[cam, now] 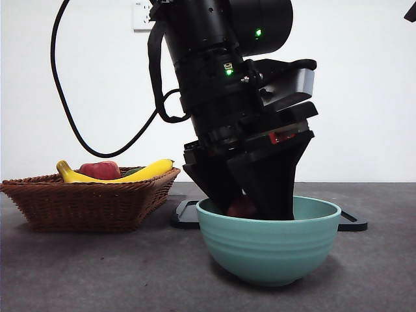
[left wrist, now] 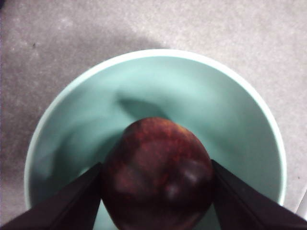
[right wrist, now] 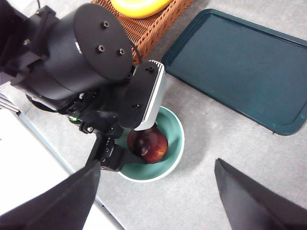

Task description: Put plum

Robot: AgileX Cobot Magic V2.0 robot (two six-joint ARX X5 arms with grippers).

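Note:
The dark maroon plum (left wrist: pixel 157 172) sits between the two black jaws of my left gripper (left wrist: pixel 156 165), which is shut on it. It hangs low inside a teal bowl (left wrist: pixel 192 96), just above the bottom. In the front view the left gripper (cam: pixel 250 201) reaches down into the bowl (cam: pixel 270 244), and only a sliver of the plum (cam: pixel 242 208) shows above the rim. From above, the right wrist view shows the plum (right wrist: pixel 147 143) in the bowl (right wrist: pixel 175 134). My right gripper (right wrist: pixel 157 163) hovers high over the table, open and holding nothing.
A wicker basket (cam: pixel 91 201) at the left holds a yellow banana (cam: pixel 149 170) and a red fruit (cam: pixel 99 170). A dark green tray (right wrist: pixel 240 62) lies flat behind the bowl. A black cable loops down from the left arm.

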